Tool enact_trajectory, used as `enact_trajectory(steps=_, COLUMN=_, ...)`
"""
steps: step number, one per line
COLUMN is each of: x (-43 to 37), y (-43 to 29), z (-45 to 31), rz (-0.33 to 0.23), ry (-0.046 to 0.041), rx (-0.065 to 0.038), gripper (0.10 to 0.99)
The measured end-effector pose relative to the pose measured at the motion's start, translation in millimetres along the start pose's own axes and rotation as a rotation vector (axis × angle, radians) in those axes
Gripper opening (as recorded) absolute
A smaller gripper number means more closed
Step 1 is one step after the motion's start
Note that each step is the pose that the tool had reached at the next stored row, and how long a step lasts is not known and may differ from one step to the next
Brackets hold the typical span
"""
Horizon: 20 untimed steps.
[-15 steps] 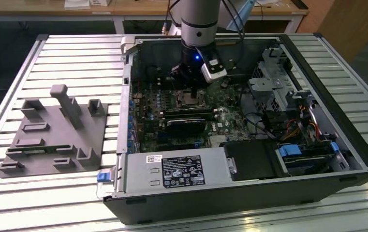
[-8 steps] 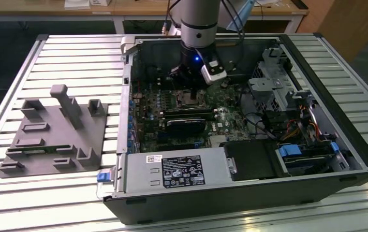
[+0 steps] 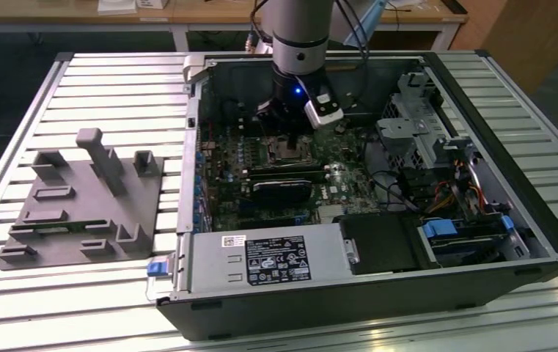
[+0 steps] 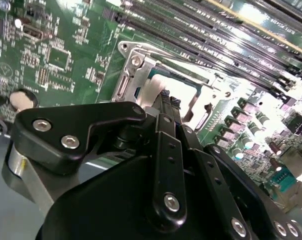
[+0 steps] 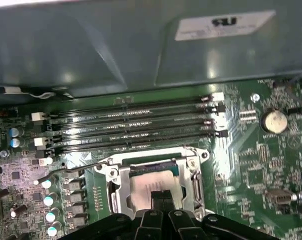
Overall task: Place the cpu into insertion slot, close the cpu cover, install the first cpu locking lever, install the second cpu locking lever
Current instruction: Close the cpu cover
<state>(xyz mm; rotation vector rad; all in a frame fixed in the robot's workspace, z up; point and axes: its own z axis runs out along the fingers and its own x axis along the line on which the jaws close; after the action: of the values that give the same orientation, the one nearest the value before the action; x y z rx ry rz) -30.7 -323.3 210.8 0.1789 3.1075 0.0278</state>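
The insertion slot (image 3: 284, 151) sits mid-motherboard inside the open computer case. In the first wrist view the cpu (image 5: 147, 182) lies in it, its dull metal top showing through the cut-out of the silvery cpu cover (image 5: 119, 193), which lies flat around it. A thin wire locking lever (image 5: 76, 170) juts out sideways from one corner of the socket. My gripper (image 5: 163, 196) hangs just above the cpu's edge, its black fingers pressed together with nothing between them. In the second wrist view the gripper (image 4: 168, 98) stands over the cover (image 4: 141, 75) and the bright cpu (image 4: 185, 91).
Long black memory slots (image 5: 136, 125) run beside the socket, close to the case wall (image 5: 116, 45). A round coin battery (image 5: 273, 121) and capacitors (image 5: 50, 200) stand nearby. A grey fixture block (image 3: 83, 202) rests on the slatted table at the exterior view's left.
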Motion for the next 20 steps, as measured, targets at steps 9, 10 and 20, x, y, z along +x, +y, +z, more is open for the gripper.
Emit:
enact_trajectory(steps=9, x=4.4, y=-2.9, z=1.5, rz=-0.057, ry=-0.009, rx=-0.011, gripper=0.106)
enact_trajectory(steps=10, x=5.3, y=-3.0, z=1.6, rz=-0.057, ry=-0.009, rx=-0.011, gripper=0.106)
enact_trajectory(steps=20, x=22.0, y=-5.0, z=1.6, rz=-0.057, ry=-0.0117, rx=-0.012, gripper=0.106)
